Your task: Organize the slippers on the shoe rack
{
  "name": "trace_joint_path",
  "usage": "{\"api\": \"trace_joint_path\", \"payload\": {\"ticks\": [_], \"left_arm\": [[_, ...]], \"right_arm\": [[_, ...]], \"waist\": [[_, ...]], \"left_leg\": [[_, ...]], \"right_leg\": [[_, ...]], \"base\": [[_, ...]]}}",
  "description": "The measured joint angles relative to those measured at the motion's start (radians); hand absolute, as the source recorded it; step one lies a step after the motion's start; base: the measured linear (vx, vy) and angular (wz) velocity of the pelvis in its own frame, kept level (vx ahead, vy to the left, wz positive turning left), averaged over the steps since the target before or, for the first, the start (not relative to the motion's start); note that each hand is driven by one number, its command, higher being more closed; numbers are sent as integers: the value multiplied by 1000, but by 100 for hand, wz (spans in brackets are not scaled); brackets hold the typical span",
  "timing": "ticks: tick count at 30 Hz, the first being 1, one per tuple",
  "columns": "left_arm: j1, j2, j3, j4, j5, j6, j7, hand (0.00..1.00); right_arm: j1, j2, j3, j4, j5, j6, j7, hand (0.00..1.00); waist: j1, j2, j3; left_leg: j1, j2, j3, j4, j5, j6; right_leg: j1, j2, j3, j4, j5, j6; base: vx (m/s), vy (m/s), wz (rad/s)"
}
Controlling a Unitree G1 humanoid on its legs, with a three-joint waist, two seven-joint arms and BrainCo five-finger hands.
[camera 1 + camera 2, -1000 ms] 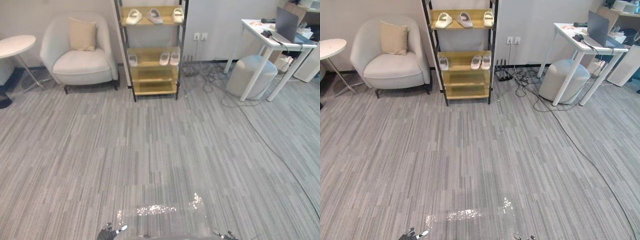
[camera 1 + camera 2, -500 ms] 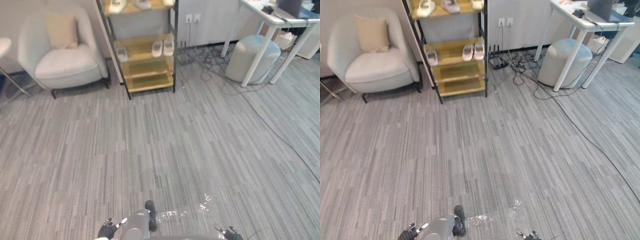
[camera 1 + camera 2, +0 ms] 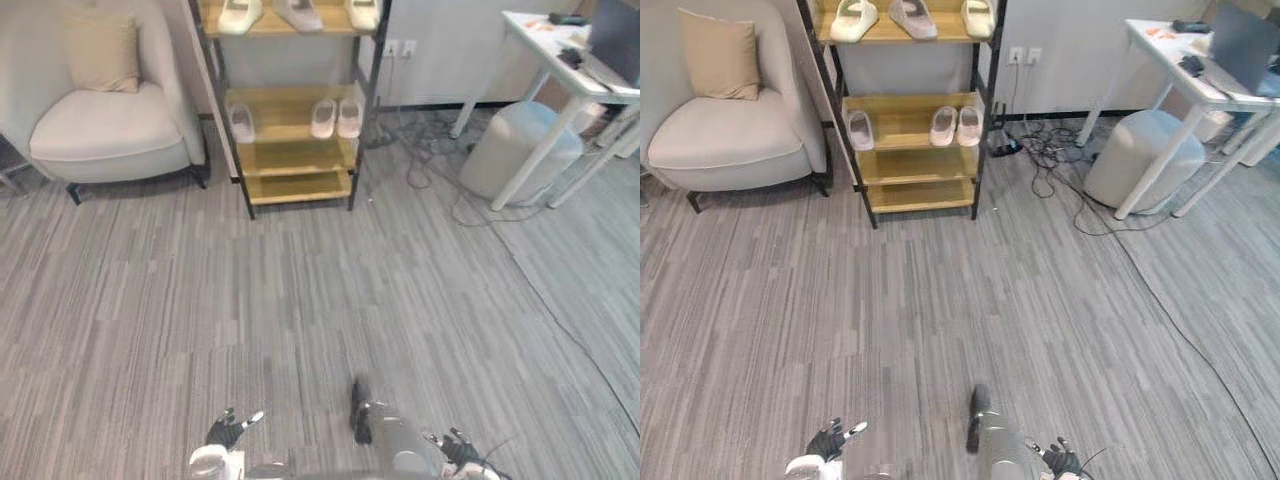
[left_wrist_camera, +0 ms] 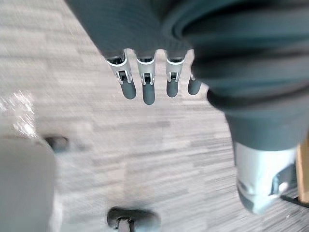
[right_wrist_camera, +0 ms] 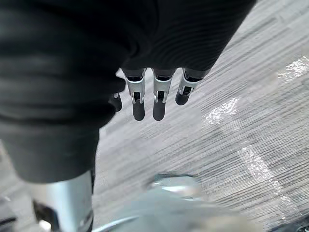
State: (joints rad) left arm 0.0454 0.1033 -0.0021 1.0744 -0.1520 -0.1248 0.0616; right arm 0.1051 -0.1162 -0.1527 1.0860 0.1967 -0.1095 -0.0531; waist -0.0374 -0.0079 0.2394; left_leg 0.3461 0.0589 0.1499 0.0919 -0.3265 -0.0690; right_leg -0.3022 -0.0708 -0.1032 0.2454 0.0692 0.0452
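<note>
Two hands, left hand point(image 3: 228, 431) and right hand point(image 3: 456, 446), are hanging nearest over the grey carpet point(image 3: 300, 290), fingers straight and holding nothing, while farther off the shoe rack point(image 3: 292, 158) is standing by the wall beside the armchair point(image 3: 95, 120), carrying three slippers point(image 3: 912, 15) on its upper shelf and a single slipper point(image 3: 242, 122) plus a pair point(image 3: 337, 117) on the shelf below.

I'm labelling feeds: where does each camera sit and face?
Left eye view: head, looking down-forward across carpet to the shoe rack; left robot hand, right robot hand at bottom edge.
Right eye view: beside it; shares shoe rack, slippers, armchair.
Left wrist view: left wrist, along its straight fingers, at carpet.
Right wrist view: right wrist, same.
</note>
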Motion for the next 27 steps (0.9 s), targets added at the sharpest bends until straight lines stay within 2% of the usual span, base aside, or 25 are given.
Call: {"api": "trace_joint_path", "payload": {"ticks": [1,2,3,4,5,6,8,9,10,12,13,14,15,16,17,18,19,20,21,23,24,25,27], "left_arm": [[1,-10,16,0,0,0,-1,0],[8,-35,41,-5,3,-2,-2,0],[8,-38,55,-7,3,-3,-5,0],[7,-50,101,-26,2,-1,-7,0],[11,-62,129,-41,2,0,-7,0],[18,-78,170,-72,-4,-1,-6,0],[17,-68,169,-94,-5,-1,-6,0],[17,-66,166,-104,-6,-3,-6,0],[17,-66,163,-105,-7,-4,-6,0],[16,-67,151,-112,-10,-21,-4,0],[16,-66,135,-112,-11,-23,-4,0],[15,-66,134,-111,-17,-24,-4,0],[15,-68,131,-108,-27,-24,-4,0],[14,-69,131,-107,-29,-24,-4,0],[14,-69,132,-102,-33,-27,-4,0],[15,-65,134,-97,-35,-27,-6,0],[16,-60,135,-96,-35,-27,-6,0],[15,-38,131,-79,-30,-26,-7,0],[12,-27,124,-60,-27,-23,-8,0],[-2,-8,100,-39,-26,-14,-7,0],[-13,2,74,-20,-24,-6,-6,0],[-13,6,58,-16,-19,2,-6,0],[-14,3,48,-2,-13,2,-7,0]], "right_arm": [[-1,2,0,0,-1,0,2,0],[-1,-2,-4,-5,-2,0,5,0],[3,-3,-6,-10,-1,-1,5,0],[20,-6,-12,-47,-1,-1,5,0],[26,-12,-11,-61,-1,-1,4,0],[25,-16,-8,-77,-1,0,-4,0],[23,-8,1,-91,0,-1,-9,0],[20,-5,0,-90,1,-1,-10,0],[20,-5,0,-88,1,-1,-10,0],[6,-6,0,-87,2,-1,-10,0],[-9,-4,1,-86,2,-2,-9,0],[-22,-6,0,-80,2,-2,-9,0],[-24,-6,0,-72,2,-2,-9,0],[-24,-7,1,-69,2,-3,-10,0],[-23,-6,1,-59,2,-3,-11,0],[-22,4,4,-41,0,-1,-10,0],[-19,11,5,-39,0,-1,-10,0],[-13,35,7,-35,-1,-3,-6,0],[-17,51,8,-43,-1,-7,-2,0],[-27,62,8,-46,-1,-11,6,0],[-32,66,8,-46,-2,-9,9,0],[-35,68,11,-46,-2,-8,12,0],[-48,68,23,-46,-4,-17,13,0]], "waist": [[1,7,-1],[0,25,-10],[-3,28,-10],[-11,50,-1],[-7,62,6],[9,72,15],[22,49,30],[30,42,30],[34,42,30],[46,38,30],[51,36,28],[56,37,28],[64,41,26],[68,43,25],[87,50,17],[96,36,-11],[98,24,-20],[98,-19,-50],[88,-32,-58],[76,-45,-49],[75,-50,-43],[74,-49,-41],[69,-39,-39]], "left_leg": [[2,14,-7,18,-1,-2],[-51,57,-29,163,-1,-2],[-84,73,-33,234,0,-2],[-224,131,-55,544,42,-16],[-307,179,-55,722,126,-11],[-386,248,-44,919,145,-24],[-454,265,-4,995,125,-39],[-491,258,34,953,103,-19],[-504,253,51,923,91,-17],[-546,186,104,654,77,-3],[-551,114,104,387,113,-2],[-553,71,100,195,182,-4],[-548,51,94,85,233,-5],[-547,49,94,56,249,-8],[-550,52,87,54,293,25],[-558,40,91,122,334,70],[-559,30,92,143,336,73],[-549,-6,112,189,262,93],[-516,-23,119,192,228,92],[-459,-48,114,190,189,101],[-379,-70,108,170,161,106],[-301,-75,108,130,148,109],[-216,-70,90,60,145,108]], "right_leg": [[-5,5,-4,35,0,-3],[8,18,-33,64,-55,-34],[19,23,-47,62,-66,-42],[61,48,-86,59,-103,-60],[96,75,-94,55,-125,-75],[162,110,-97,37,-159,-99],[262,117,-96,1,-194,-112],[325,117,-89,-45,-199,-108],[340,116,-86,-62,-200,-106],[402,99,-74,-127,-206,-90],[433,83,-58,-153,-217,-73],[455,73,-46,-171,-225,-63],[475,71,-36,-183,-231,-50],[481,72,-30,-186,-238,-43],[515,74,-6,-176,-280,-21],[530,51,10,-140,-332,3],[533,38,14,-124,-350,9],[481,-8,35,53,-395,44],[382,-36,57,289,-382,86],[293,-70,60,540,-352,142],[248,-103,18,679,-359,122],[228,-119,-32,710,-379,84],[179,-105,-106,639,-405,39]], "base": [[570,-374,51],[465,-285,33],[573,-323,56],[523,-281,41],[577,-306,27],[533,-263,-6],[422,-163,-1],[323,-88,4],[366,-72,-7],[355,4,-18],[489,100,-28],[610,171,-36],[379,132,-33],[497,202,-44],[540,204,-45],[540,204,-41],[586,161,-27],[558,179,-17],[666,232,-12],[484,207,11],[655,215,26],[652,181,24],[483,83,27]]}}
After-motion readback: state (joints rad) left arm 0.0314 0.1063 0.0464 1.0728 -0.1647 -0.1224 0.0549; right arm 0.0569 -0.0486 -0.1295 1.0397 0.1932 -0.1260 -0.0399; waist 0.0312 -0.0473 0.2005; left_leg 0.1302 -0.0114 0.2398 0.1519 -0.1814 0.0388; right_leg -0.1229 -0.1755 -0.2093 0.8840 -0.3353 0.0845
